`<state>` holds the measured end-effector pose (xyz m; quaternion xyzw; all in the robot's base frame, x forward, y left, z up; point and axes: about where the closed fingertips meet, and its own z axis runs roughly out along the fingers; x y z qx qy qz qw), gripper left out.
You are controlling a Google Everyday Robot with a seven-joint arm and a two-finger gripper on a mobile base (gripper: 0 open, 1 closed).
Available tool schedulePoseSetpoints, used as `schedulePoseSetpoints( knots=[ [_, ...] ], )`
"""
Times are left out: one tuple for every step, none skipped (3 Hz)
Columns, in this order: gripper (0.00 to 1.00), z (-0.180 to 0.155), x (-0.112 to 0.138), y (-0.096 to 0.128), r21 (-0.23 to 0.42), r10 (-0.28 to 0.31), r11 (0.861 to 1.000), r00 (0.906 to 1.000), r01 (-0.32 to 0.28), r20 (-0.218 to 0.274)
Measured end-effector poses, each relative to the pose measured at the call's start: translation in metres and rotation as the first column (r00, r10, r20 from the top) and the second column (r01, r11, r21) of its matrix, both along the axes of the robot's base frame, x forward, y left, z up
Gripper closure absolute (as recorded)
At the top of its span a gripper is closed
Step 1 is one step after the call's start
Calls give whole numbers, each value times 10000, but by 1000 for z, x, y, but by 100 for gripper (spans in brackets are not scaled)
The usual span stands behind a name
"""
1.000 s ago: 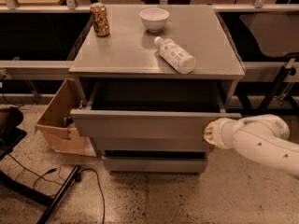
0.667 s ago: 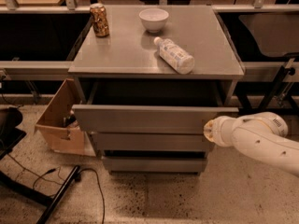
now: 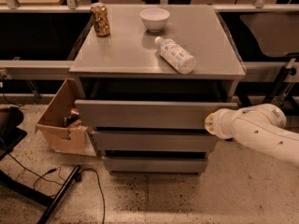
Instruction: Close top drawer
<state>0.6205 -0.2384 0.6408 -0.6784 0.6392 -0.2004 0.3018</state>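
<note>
The top drawer (image 3: 145, 114) had slid inward since the earlier frame, its flat grey metal front still slightly proud of the cabinet (image 3: 131, 55). The gripper (image 3: 211, 124) touched its right end; opening state undeterminable.

You have a single view here. It looks at the cabinet (image 3: 140, 59) from in front and from above, tilted downward, so you see the flat top and all the drawer fronts at once. It sits fairly near: the cabinet fills the middle, the floor (image 3: 196, 197) runs along the bottom edge, and desks cross the top edge. The arm enters low from the right edge, and the gripper (image 3: 210, 123) sits at the right end of the top drawer (image 3: 145, 114) front panel.
</note>
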Motion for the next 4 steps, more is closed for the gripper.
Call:
schedulePoseSetpoints(
  knots=[
    [100,10,23,-5,-221,87,9997,9997,-82,209],
    [81,10,23,-5,-221,87,9997,9997,-82,207],
    [58,10,23,-5,-221,87,9997,9997,-82,207],
    [35,10,23,-4,-221,87,9997,9997,-83,207]
  ],
)
